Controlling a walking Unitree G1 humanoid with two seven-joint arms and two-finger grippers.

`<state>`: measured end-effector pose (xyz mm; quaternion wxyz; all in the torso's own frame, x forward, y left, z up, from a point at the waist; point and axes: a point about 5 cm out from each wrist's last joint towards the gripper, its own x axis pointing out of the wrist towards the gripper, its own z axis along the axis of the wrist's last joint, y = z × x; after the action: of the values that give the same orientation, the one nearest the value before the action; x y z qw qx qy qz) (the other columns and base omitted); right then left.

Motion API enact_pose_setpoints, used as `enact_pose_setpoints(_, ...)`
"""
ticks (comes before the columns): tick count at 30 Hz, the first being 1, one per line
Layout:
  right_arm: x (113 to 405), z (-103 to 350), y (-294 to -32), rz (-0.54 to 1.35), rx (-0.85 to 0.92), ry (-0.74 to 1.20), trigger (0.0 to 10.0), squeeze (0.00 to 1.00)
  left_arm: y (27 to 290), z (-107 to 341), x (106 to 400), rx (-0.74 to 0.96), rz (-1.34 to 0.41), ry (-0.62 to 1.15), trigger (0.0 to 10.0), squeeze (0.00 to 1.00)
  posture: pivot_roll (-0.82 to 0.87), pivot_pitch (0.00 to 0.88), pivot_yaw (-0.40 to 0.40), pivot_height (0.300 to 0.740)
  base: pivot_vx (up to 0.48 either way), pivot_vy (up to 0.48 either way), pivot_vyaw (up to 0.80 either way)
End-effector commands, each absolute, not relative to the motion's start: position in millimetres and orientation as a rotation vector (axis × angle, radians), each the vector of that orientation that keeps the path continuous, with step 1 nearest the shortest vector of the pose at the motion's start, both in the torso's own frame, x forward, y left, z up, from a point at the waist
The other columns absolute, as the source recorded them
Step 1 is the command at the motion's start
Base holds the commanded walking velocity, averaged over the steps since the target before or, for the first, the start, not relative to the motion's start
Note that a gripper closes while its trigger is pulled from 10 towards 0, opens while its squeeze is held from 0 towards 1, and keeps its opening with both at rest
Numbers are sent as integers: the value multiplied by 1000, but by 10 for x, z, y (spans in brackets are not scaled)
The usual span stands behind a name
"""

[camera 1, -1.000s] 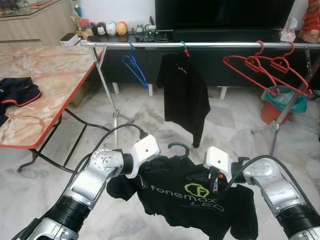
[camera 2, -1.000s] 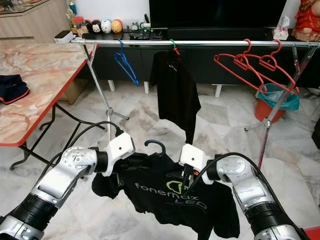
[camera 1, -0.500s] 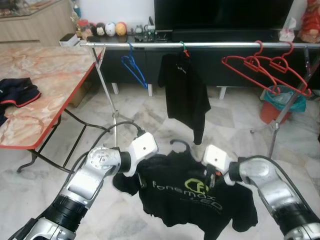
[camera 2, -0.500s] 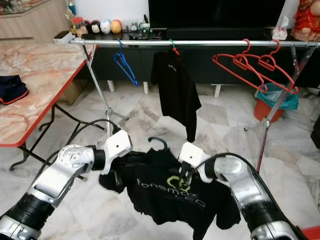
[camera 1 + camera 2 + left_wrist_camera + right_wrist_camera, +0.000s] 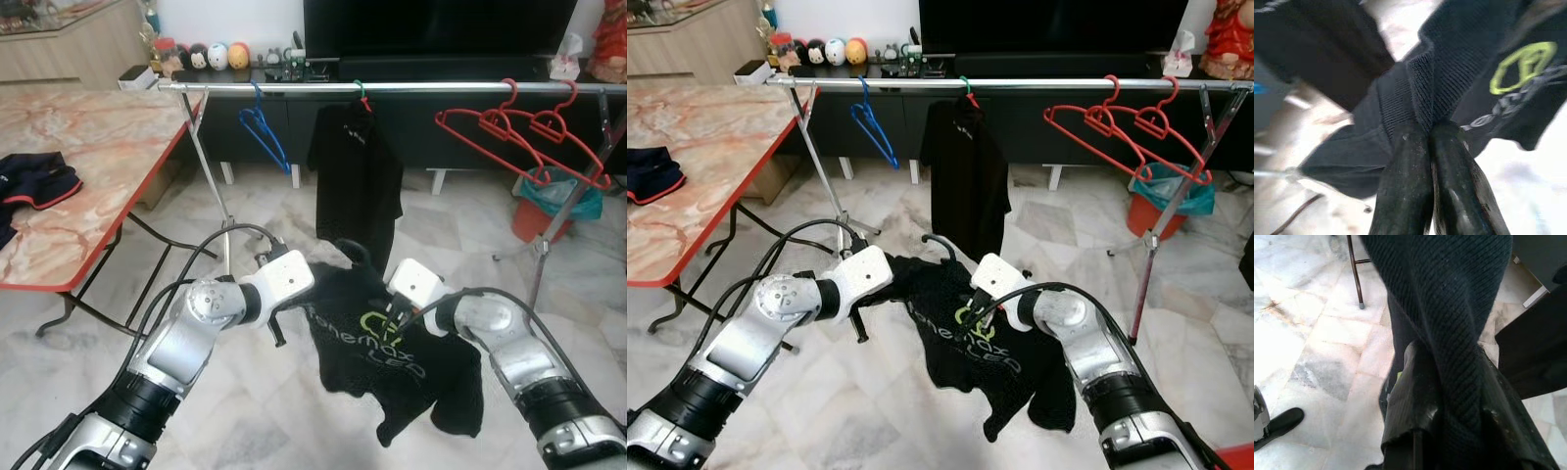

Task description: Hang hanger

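A black T-shirt [image 5: 377,338] with a green logo and white lettering sits on a dark hanger whose hook [image 5: 353,251] sticks up at its collar. I hold it up between both arms, below and in front of the silver clothes rail [image 5: 411,87]. My left gripper [image 5: 1428,129] is shut on the fabric at one shoulder. My right gripper [image 5: 1449,357] is shut on a fold of the shirt near the logo. The shirt's lower part hangs loose toward the right.
On the rail hang a blue hanger [image 5: 263,127], a black shirt [image 5: 361,181] and two red hangers [image 5: 519,132]. A marble table [image 5: 108,147] with a dark garment [image 5: 34,181] stands at the left. A red bin [image 5: 549,206] is behind the rail's right leg.
Both arms have carried the shirt forward toward the rail. It now hangs more tilted, with its hook just below the hanging black shirt.
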<state>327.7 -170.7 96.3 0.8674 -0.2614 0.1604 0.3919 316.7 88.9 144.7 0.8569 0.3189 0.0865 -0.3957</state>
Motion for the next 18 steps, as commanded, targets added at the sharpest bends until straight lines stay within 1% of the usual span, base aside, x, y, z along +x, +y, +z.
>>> enact_pose_setpoints(1, 3332, 1044, -1842, 753, -549, 327, 10000, 0, 1074, 1462, 3285, 730, -675, 207, 0, 0, -2, 0, 75, 719, 0, 0, 0)
enact_pose_setpoints(2, 3323, 1013, -1845, 757, -548, 338, 10000, 0, 1081, 1506, 3332, 727, -603, 178, 0, 0, -2, 0, 75, 719, 0, 0, 0)
enact_pose_setpoints(3, 3323, 1013, -1845, 757, -548, 338, 10000, 0, 1081, 1506, 3332, 727, -603, 178, 0, 0, -2, 0, 75, 719, 0, 0, 0)
enact_pose_setpoints(4, 3315, 982, -1855, 753, -559, 353, 10000, 0, 1114, 1557, 3382, 775, -513, 151, 0, 0, 3, 0, 73, 719, 0, 0, 0)
enact_pose_setpoints(9, 3309, 938, -1863, 749, -555, 377, 10000, 0, 1199, 1651, 3446, 891, -341, 110, 0, 0, 5, 0, 73, 719, 0, 0, 0)
enact_pose_setpoints(10, 3299, 917, -1854, 762, -544, 392, 10000, 0, 1256, 1691, 3477, 907, -263, 87, 0, 0, 2, 0, 72, 719, 0, 0, 0)
enact_pose_setpoints(15, 3304, 890, -1877, 741, -554, 406, 10000, 0, 1344, 1801, 3511, 968, -187, 39, 0, 0, 5, 0, 73, 719, 0, 0, 0)
enact_pose_setpoints(17, 3310, 883, -1886, 730, -558, 411, 10000, 0, 1344, 1803, 3508, 990, -194, 38, 0, 0, 7, 0, 73, 719, 0, 0, 0)
enact_pose_setpoints(18, 3318, 878, -1887, 718, -559, 413, 10000, 0, 1312, 1776, 3484, 984, -236, 52, 0, 0, 8, 0, 73, 719, 0, 0, 0)
